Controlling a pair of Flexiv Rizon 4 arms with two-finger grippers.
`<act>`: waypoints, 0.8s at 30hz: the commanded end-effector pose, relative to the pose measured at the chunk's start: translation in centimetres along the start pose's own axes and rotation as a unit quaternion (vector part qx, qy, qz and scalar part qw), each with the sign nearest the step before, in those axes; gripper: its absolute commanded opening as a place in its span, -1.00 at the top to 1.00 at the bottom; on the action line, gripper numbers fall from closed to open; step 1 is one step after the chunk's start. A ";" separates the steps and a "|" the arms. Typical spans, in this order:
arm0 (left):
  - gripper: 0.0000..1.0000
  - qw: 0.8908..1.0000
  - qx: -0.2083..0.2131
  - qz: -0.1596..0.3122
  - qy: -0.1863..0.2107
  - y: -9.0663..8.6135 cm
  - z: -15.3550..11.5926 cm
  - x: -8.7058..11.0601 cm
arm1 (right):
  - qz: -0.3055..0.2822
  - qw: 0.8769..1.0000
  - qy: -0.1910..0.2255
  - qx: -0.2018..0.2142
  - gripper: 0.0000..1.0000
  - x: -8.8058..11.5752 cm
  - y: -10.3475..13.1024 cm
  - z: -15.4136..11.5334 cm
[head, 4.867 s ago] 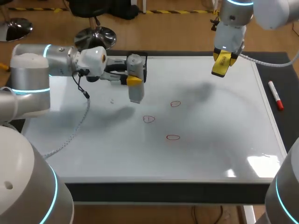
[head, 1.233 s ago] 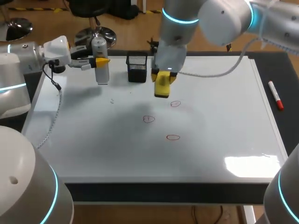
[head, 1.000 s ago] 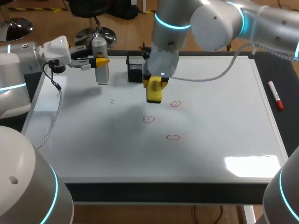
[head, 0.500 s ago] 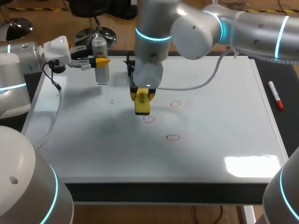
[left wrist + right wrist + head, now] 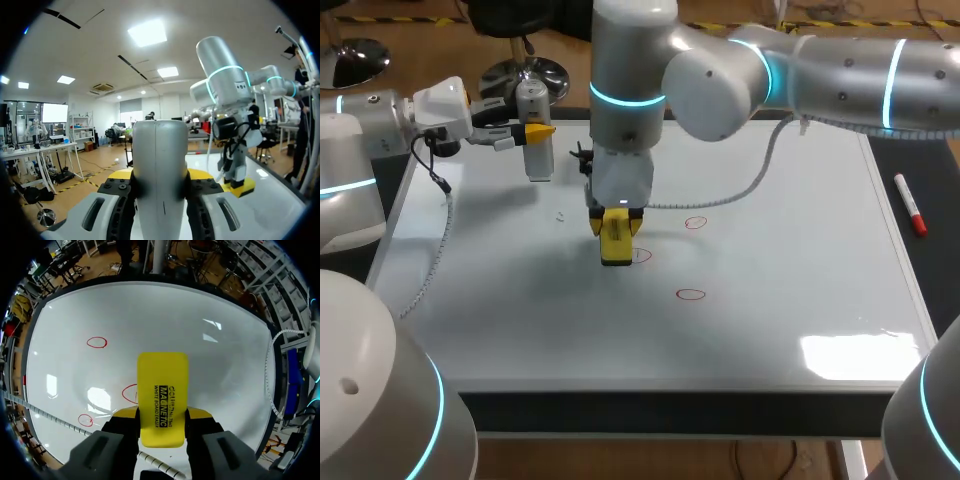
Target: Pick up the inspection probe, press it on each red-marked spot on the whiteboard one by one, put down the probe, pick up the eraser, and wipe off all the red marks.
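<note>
Though left claw (image 5: 160,176) grips probe (image 5: 160,145), right claw (image 5: 163,415): eraser (image 5: 162,380).

You've a yellow eraser (image 5: 162,397) with black lettering between your yellow-tipped right fingers (image 5: 201,414), a silver-grey probe (image 5: 159,170) between the left fingers (image 5: 202,174), and red rings (image 5: 96,342) on the white board (image 5: 200,305) beyond the eraser.

A dark table (image 5: 926,150) carries a large whiteboard (image 5: 780,330) that lies flat and covers nearly all of its top, leaving a dark strip bare along the right side and the front edge. On that right strip, just beside the board's edge, lies a marker pen (image 5: 910,204) with a red cap, apart from the board. Three small red marks (image 5: 691,294) are drawn near the board's middle, close together; one of them is only partly in view. A tiny dark speck (image 5: 560,215) sits on the board to their left.
</note>
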State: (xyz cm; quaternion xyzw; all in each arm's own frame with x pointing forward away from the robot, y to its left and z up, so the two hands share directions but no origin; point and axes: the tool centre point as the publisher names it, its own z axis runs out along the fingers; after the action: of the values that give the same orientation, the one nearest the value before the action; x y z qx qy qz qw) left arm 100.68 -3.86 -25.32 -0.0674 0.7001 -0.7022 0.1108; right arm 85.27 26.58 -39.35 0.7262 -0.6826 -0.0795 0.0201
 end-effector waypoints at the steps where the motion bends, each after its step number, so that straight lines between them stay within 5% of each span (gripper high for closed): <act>1: 1.00 1.000 0.000 0.001 0.000 -0.1 0.0 0.0 | -0.003 1.000 0.009 -0.003 1.00 -0.5 0.2 0.8; 24: 1.00 1.000 0.000 0.001 0.000 -0.1 0.0 0.0 | 0.009 1.000 0.028 0.004 1.00 0.3 -0.1 3.5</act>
State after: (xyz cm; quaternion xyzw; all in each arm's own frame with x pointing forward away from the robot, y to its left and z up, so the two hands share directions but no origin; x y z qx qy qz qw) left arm 100.68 -3.86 -25.32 -0.0675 0.7001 -0.7022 0.1108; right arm 84.68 26.33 -42.59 0.7217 -0.6889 -0.0582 0.0350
